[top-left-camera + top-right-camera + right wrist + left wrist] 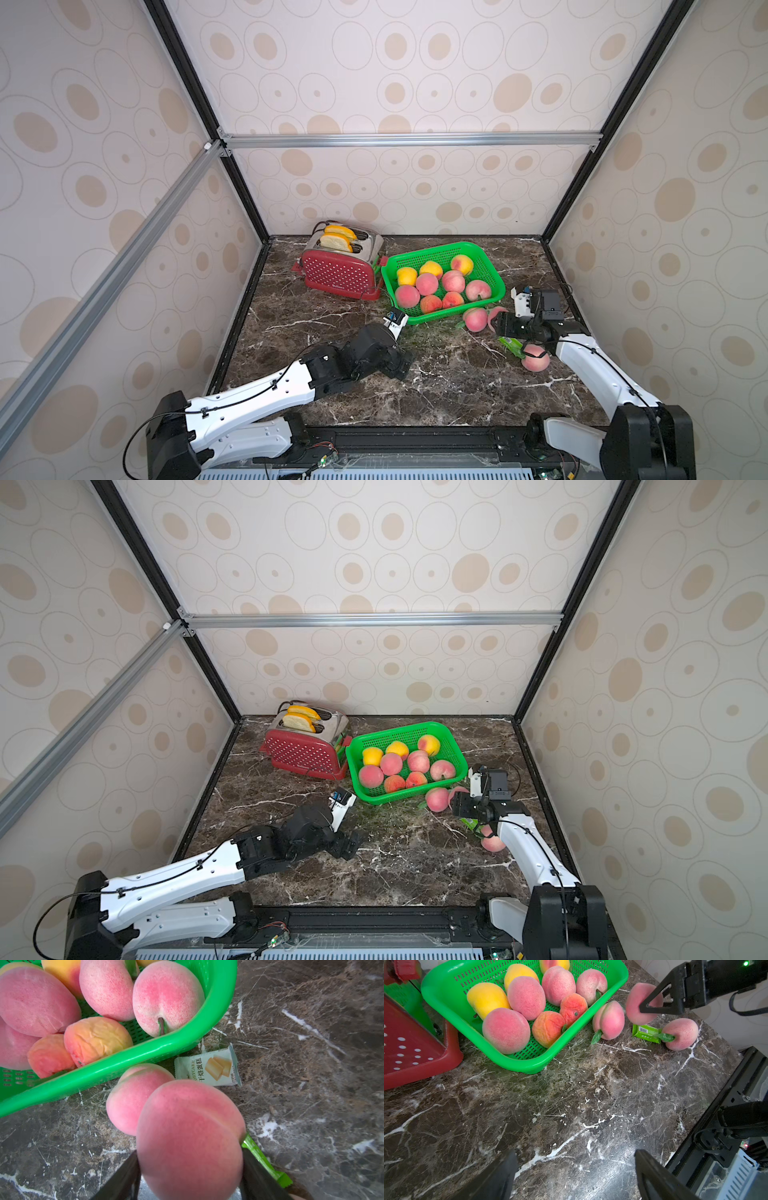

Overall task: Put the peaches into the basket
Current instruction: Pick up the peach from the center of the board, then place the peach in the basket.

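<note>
The green mesh basket (432, 248) (399, 728) (517, 1064) (145, 1051) holds several peaches, pink, orange-red and yellow. My right gripper (500, 322) (190, 1155) is shut on a pink peach (641, 1005) (191, 1138) just outside the basket's near right corner. A second pink peach (475, 319) (437, 799) (609, 1020) (133, 1101) lies on the marble beside the held one. A third (535, 357) (493, 843) (681, 1033) lies nearer the front, partly under my right arm. My left gripper (409, 365) (575, 1154) is open over bare marble in front of the basket.
A red dotted toaster (340, 272) (305, 754) with bread slices stands left of the basket. A green snack wrapper (512, 345) (646, 1033) lies between the two loose peaches. A pale snack packet (207, 1068) sits against the basket's corner. Patterned walls close three sides.
</note>
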Motion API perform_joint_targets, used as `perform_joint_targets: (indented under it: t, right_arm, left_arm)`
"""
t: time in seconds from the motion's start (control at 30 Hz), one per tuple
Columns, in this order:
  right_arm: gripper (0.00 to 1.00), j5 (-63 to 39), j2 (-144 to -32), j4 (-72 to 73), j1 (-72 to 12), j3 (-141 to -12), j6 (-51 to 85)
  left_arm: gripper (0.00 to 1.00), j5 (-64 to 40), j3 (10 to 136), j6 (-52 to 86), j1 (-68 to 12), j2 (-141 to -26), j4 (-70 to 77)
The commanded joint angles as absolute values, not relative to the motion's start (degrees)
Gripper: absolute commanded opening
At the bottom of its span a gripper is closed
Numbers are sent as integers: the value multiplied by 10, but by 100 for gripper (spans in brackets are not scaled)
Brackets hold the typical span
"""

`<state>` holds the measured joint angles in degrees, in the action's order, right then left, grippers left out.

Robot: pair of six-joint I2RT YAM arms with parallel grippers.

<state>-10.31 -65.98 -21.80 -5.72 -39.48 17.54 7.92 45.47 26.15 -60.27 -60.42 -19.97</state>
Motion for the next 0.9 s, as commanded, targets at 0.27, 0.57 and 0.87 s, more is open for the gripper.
perform_joint_targets:
  t: [0.27,0.57,0.87]
  right_arm:
    - [65,-104,-570,-306,-56,-434,174]
    - [65,-121,-549,-350,-64,-503,164]
    - [65,-149,-646,-331,-78,-579,144]
  left_arm:
    - [92,98,486,260,-606,-593,-221]
    - [92,106,506,230,-602,-597,-235]
    - [92,70,520,221,-589,-598,-233]
